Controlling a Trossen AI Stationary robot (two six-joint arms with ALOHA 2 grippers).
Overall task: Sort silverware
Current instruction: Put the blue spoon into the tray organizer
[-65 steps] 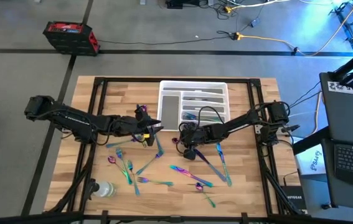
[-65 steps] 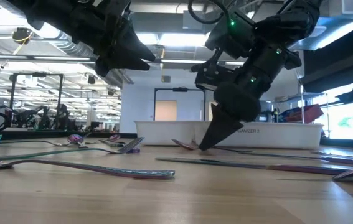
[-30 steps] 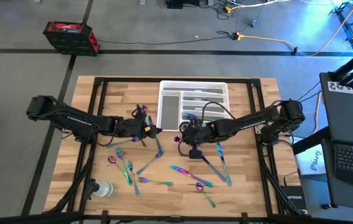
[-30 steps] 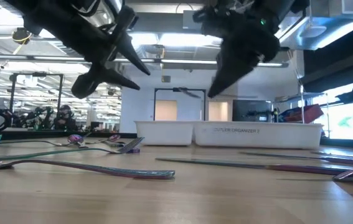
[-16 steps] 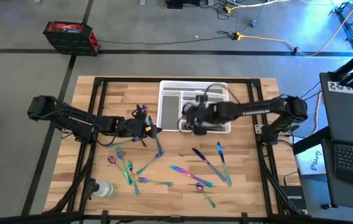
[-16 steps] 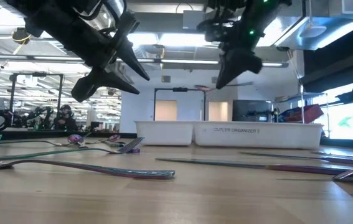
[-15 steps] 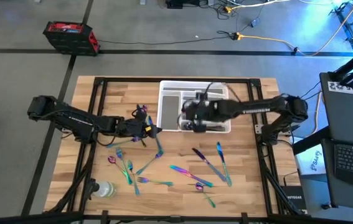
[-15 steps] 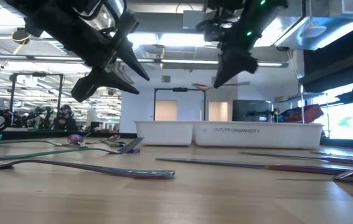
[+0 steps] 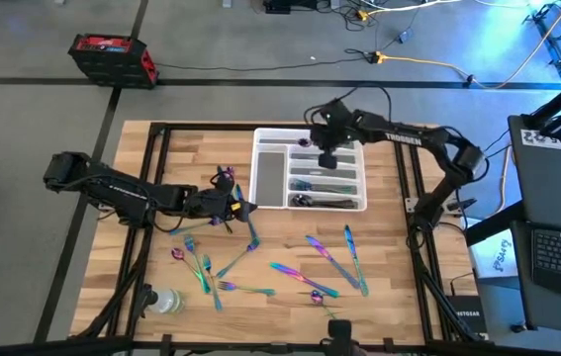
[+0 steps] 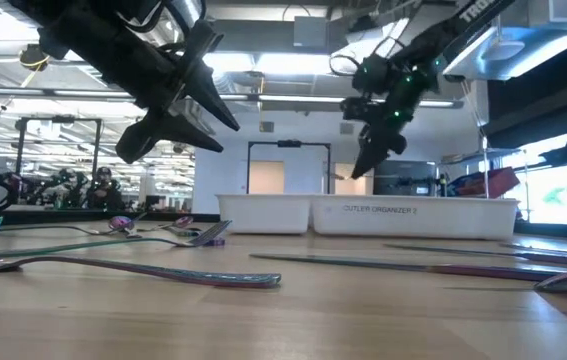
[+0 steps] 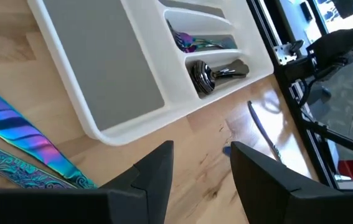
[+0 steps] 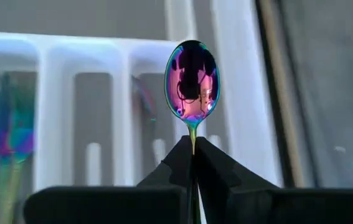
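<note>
Since a sec ago your right gripper (image 9: 326, 156), clamped on a spoon (image 12: 192, 82), swung over the tray's (image 9: 260, 198) far end; left gripper (image 9: 245, 208) hovers, fingers apart, near desk centre.

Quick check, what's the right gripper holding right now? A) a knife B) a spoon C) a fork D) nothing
B: the right wrist view shows the right gripper pinched shut on the handle of a spoon, its iridescent bowl standing above the fingertips, over the white tray.
</note>
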